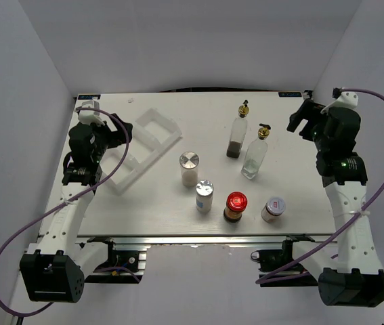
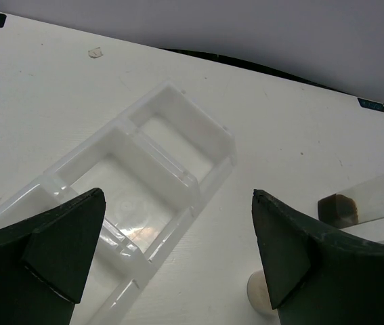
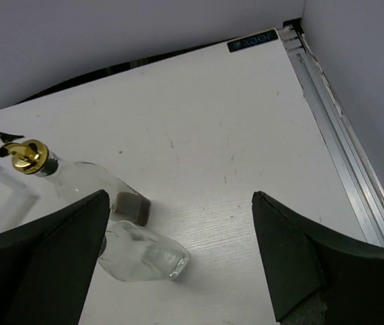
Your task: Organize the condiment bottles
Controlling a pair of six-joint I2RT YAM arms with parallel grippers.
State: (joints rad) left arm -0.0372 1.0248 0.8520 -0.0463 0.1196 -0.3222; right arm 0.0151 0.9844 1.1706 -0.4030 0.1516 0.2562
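Observation:
Six condiment bottles stand on the white table. A cruet with dark contents (image 1: 236,135) and a clear cruet (image 1: 255,157) are at the back right. Two silver-lidded shakers (image 1: 189,168) (image 1: 204,196) stand mid-table. A red-lidded jar (image 1: 235,206) and a white-lidded jar (image 1: 273,209) are near the front edge. My left gripper (image 1: 125,132) hangs open over the white rack (image 1: 168,125), nothing between its fingers (image 2: 70,237). My right gripper (image 1: 300,125) is open too, right of the cruets and apart from them. The right wrist view shows the dark cruet (image 3: 132,205) and clear cruet (image 3: 144,254).
The rack (image 2: 144,176) lies diagonally at the back left, its compartments holding nothing. White walls close in the table on three sides. An aluminium rail (image 3: 340,135) runs along the right table edge. A dark cruet base (image 2: 337,208) shows at the left wrist view's right.

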